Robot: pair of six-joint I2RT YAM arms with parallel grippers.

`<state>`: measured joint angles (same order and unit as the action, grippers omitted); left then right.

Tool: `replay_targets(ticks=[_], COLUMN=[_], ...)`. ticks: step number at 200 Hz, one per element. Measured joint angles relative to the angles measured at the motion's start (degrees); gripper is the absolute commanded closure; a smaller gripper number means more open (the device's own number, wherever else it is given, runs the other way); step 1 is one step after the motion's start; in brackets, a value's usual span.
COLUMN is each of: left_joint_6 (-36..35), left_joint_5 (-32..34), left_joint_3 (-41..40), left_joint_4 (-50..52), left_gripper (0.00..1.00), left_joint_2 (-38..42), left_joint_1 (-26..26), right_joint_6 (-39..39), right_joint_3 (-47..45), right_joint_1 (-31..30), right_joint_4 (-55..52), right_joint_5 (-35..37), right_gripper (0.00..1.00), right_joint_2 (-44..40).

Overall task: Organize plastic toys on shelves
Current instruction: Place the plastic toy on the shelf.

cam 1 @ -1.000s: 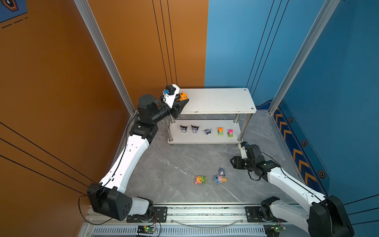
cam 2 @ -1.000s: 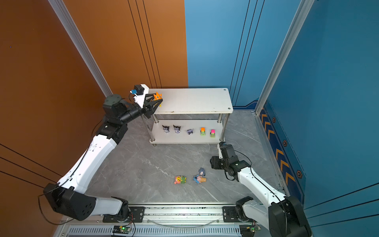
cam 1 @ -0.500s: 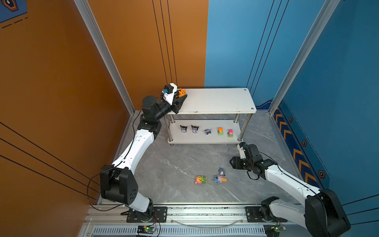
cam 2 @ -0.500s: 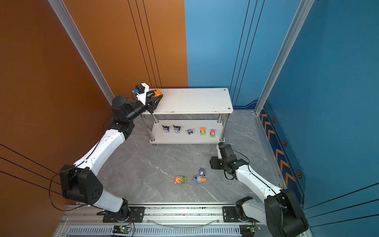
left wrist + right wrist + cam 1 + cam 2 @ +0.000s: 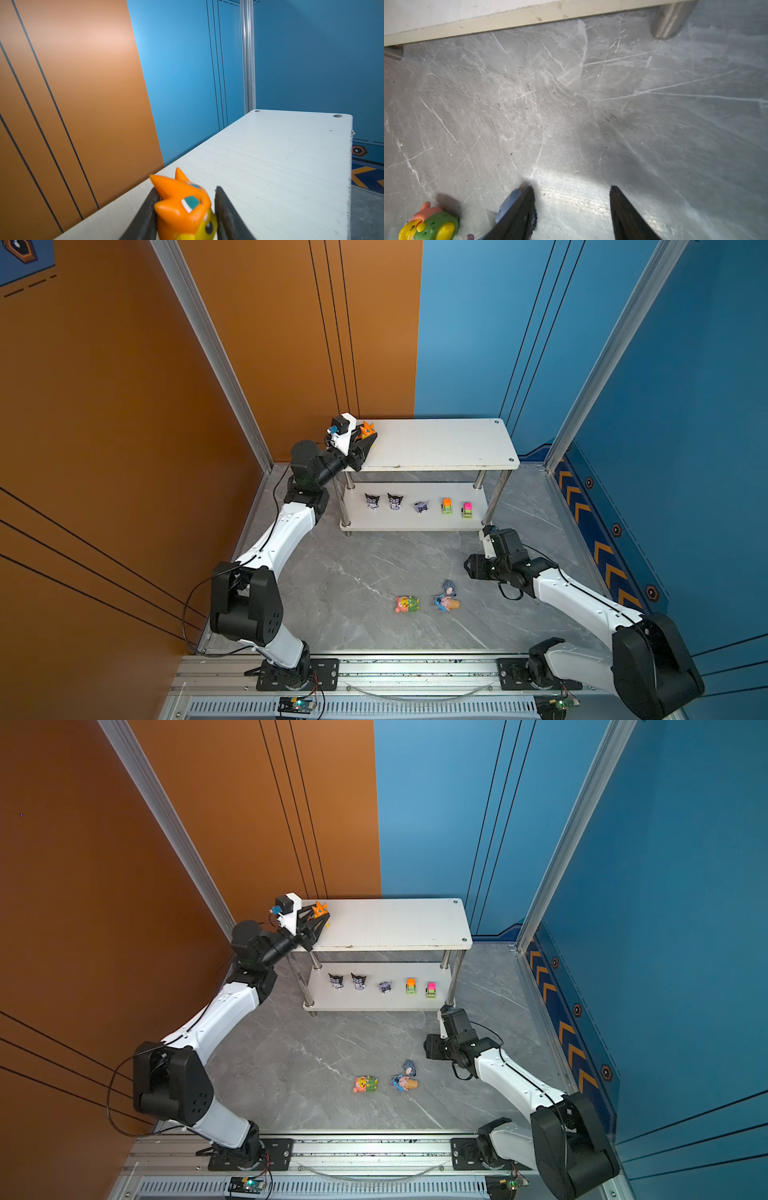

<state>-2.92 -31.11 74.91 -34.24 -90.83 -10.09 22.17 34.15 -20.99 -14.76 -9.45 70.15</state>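
The dragon (image 5: 182, 205) is orange with a teal eye patch and a yellow face. The shelves (image 5: 440, 443) are white on chrome legs (image 5: 497, 497). Two figures (image 5: 372, 501) are black and purple, the donkey (image 5: 421, 506) grey, the cars (image 5: 446, 506) green, one topped orange, one pink. The floor (image 5: 571, 104) is grey marble with white veins. The walls (image 5: 291, 344) are orange and blue, lined thinly in black. Both arms (image 5: 291, 531) are white and black.

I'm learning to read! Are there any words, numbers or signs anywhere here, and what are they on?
No words or numbers can be read anywhere.
Orange arrow marks: signs only, on the blue wall's bottom strip.
Hexagon badges: too small to read.
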Motion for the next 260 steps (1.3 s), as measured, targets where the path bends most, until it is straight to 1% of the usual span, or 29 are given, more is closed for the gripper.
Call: replay_targets(ticks=[17,75,86,94,115,118,120,122,129,137,198,260], left_joint_6=[0.0,0.0,0.0,0.0,0.5,0.6,0.3,0.6,0.7,1.1,1.0,-0.7], left_joint_5=[0.0,0.0,0.0,0.0,0.0,0.1,0.0,0.1,0.1,0.2,0.2,0.2], left_joint_3=[0.0,0.0,0.0,0.0,0.0,0.0,0.0,0.0,0.1,0.2,0.6,-0.2], left_joint_4=[0.0,0.8,0.9,0.8,0.9,1.0,1.0,0.9,1.1,1.5,4.3,9.7], left_gripper=[0.55,0.51,0.47,0.42,0.21,0.16,0.15,0.11,0.0,0.02,0.02,0.02], left_joint_2=[0.0,0.0,0.0,0.0,0.0,0.0,0.0,0.0,0.0,0.0,1.0,9.8], left_joint_1=[0.0,0.0,0.0,0.1,0.1,0.1,0.1,0.1,0.1,0.1,0.0,-1.3], right_joint_6=[0.0,0.0,0.2,0.2,0.2,0.2,0.2,0.2,0.2,0.2,0.4,0.4], right_joint_3=[0.2,0.3,0.3,0.3,0.3,0.3,0.3,0.3,0.3,0.3,0.3,0.3], right_joint_1=[0.0,0.0,0.0,0.0,0.0,-0.1,-0.1,-0.1,-0.1,-0.1,-0.4,-0.4], right_joint_4=[0.1,0.4,0.4,0.4,0.4,0.4,0.4,0.4,0.4,0.4,0.4,0.4], right_joint_5=[0.0,0.0,0.0,0.0,0.0,0.0,0.0,0.0,0.0,0.0,0.0,0.0], right_gripper=[0.4,0.4,0.4,0.4,0.41,0.4,0.4,0.4,0.4,0.4,0.4,0.4], right_joint_2=[0.5,1.1,1.1,1.1,1.1,1.1,1.1,1.1,1.1,1.1,1.1,1.0])
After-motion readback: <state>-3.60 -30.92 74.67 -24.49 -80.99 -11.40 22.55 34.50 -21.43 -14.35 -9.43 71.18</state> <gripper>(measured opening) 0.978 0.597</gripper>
